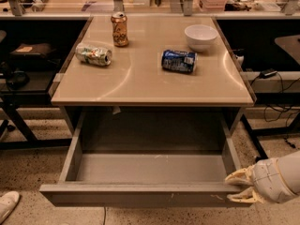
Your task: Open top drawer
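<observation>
The top drawer [140, 194] stands pulled far out from under the beige table [140, 86]. Its grey boxy interior [150, 168] holds nothing. Small white scratch marks show on its front right of centre. My gripper [234, 187] is at the drawer's front right corner, with one pale fingertip [236, 177] above the front panel's top edge and the other lower, in front of the panel. The white arm [279, 179] comes in from the lower right.
On the table stand an upright orange can [119, 28] and a white bowl [200, 35]; a crushed green-white can [93, 54] and a blue can [178, 61] lie on their sides. Black desks flank both sides. Cables hang at right [274, 107]. A white shoe [7, 205] is at lower left.
</observation>
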Robot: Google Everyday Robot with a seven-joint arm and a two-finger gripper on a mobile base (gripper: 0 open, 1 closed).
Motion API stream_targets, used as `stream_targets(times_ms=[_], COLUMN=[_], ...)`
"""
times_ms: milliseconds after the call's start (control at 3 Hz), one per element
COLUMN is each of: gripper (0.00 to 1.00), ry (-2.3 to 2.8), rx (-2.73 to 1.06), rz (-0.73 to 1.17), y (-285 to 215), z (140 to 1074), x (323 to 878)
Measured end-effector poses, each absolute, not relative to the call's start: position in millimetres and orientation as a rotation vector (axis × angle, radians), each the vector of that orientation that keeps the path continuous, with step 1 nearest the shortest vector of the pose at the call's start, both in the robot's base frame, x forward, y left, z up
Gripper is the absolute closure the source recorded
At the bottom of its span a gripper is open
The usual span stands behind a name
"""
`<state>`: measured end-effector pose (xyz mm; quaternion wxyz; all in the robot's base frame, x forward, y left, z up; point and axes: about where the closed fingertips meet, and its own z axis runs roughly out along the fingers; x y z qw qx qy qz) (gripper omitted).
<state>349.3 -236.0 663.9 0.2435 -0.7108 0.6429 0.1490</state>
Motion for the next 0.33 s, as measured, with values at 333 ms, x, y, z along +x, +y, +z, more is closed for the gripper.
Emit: stream_targets(times_ms=[333], gripper=[0.35], ry=[1.756], rx=[-1.942], rz=[0.407], y=[-236.0], z=[663.9], x=[349.3])
